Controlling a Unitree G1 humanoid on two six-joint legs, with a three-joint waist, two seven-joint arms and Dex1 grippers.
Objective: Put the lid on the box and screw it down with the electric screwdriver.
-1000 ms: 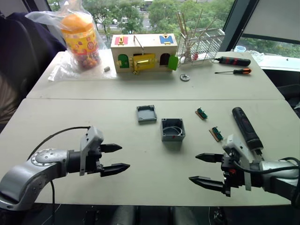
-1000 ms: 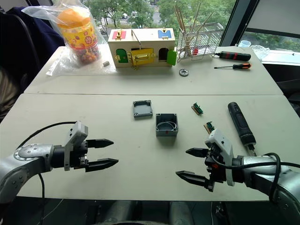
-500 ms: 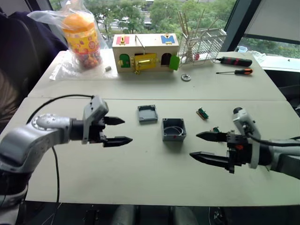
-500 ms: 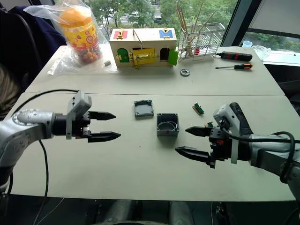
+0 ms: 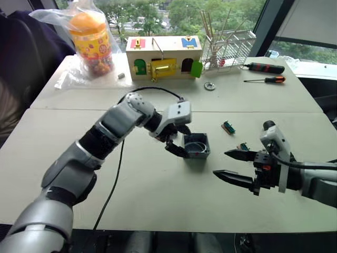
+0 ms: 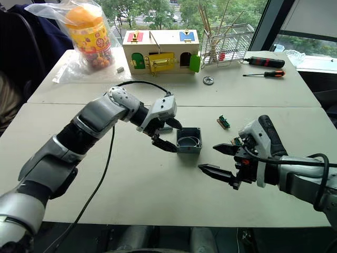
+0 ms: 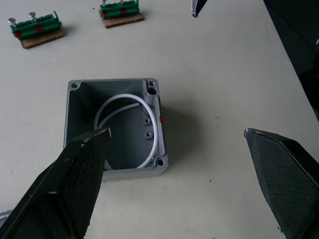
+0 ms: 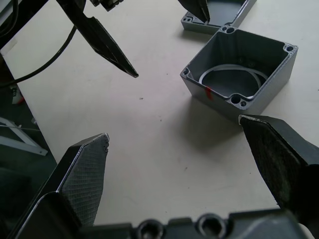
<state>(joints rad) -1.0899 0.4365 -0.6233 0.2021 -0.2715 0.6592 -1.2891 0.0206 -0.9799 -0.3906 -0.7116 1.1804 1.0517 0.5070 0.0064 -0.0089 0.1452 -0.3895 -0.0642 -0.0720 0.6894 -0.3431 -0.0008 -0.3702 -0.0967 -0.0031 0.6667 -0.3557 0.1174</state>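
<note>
The grey box [image 5: 196, 146] stands open-topped mid-table with a white wire loop inside and a red mark on one side. My left gripper [image 5: 180, 141] is open right beside the box's left side, one finger over its rim [image 7: 112, 82]. The lid [image 8: 225, 19] lies flat left of the box and slightly further back, mostly hidden by that gripper in the eye views. My right gripper [image 5: 221, 163] hovers open a short way right of the box, empty. The black electric screwdriver [image 6: 269, 134] lies on the table behind my right wrist, partly hidden.
Two green terminal pieces [image 7: 35, 27] lie right of the box. At the back are a wooden box with coloured doors [image 5: 163, 58], a bagged orange jar [image 5: 89, 39], a wire rack [image 5: 229, 47], two hand screwdrivers [image 5: 263, 67] and a washer [image 5: 209, 86].
My left arm has swung forward and to the right, from open table to the box's left side, still open. The right gripper has barely moved.
</note>
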